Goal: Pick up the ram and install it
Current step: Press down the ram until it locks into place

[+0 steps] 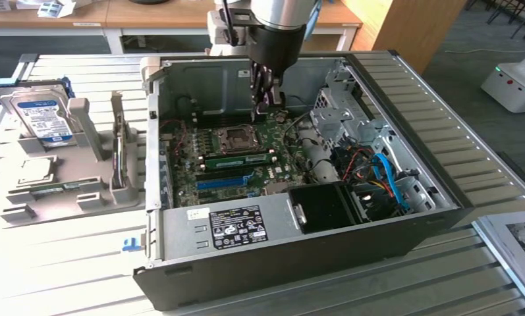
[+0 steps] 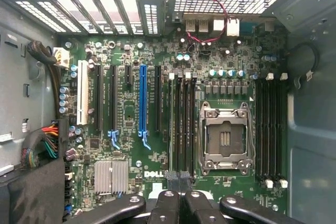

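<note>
Slatted metal tabling [image 1: 78, 263] is seen in the exterior view, with wooden desks behind it, and an open computer case [image 1: 271, 270] is laid on it. The arm [image 1: 275, 26] is held upright and is reached straight down into the case, its upper part cut off by the picture's edge. The gripper [image 1: 265, 108] is pointed down at the board, its fingers brought together on nothing. The ram [image 1: 238, 160] is found below the gripper and nearer the camera, beyond the processor socket [image 1: 236, 137] from the fingertips. It is stood on edge in a slot between that socket and the blue slot strip [image 1: 220, 182], its long axis laid from the exterior view's left to its right. Well away from the gripper, outside the case, a grey holder [image 1: 69, 191] with a hard drive [image 1: 38, 118] is set on the table.

In the wrist view the fingers [image 2: 167, 203] are seen pressed together just over the near end of the memory slots [image 2: 184, 124]. These slots are run straight away from the fingertips, parallel to the blue strip. The ram is met edge-on here, so which slot is filled cannot be told with certainty. Part of the board is hidden by a bundle of cables [image 2: 50, 145]
</note>
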You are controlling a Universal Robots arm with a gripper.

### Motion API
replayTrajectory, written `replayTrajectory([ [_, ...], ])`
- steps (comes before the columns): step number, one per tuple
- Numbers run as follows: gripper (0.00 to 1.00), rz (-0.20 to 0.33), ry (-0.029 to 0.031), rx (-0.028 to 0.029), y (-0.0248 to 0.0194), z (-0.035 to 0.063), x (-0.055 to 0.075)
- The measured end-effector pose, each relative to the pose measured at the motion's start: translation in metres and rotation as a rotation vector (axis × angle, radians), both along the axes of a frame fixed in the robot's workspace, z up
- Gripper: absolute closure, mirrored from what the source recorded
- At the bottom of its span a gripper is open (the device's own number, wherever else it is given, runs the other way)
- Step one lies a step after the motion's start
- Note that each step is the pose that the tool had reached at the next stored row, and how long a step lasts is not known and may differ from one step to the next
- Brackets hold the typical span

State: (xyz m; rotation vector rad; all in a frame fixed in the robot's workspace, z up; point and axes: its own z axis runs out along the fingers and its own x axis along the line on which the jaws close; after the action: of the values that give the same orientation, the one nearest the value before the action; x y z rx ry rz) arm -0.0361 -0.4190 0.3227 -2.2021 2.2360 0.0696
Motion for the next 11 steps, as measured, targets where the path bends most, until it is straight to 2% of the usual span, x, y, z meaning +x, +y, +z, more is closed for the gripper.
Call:
replayTrajectory([
  [4,0.90,0.000,-0.0166,0.0004,0.0000,-0.0001,-0.0010],
  [11,0.90,0.000,-0.0174,0.0002,0.0000,0.0000,-0.0010],
])
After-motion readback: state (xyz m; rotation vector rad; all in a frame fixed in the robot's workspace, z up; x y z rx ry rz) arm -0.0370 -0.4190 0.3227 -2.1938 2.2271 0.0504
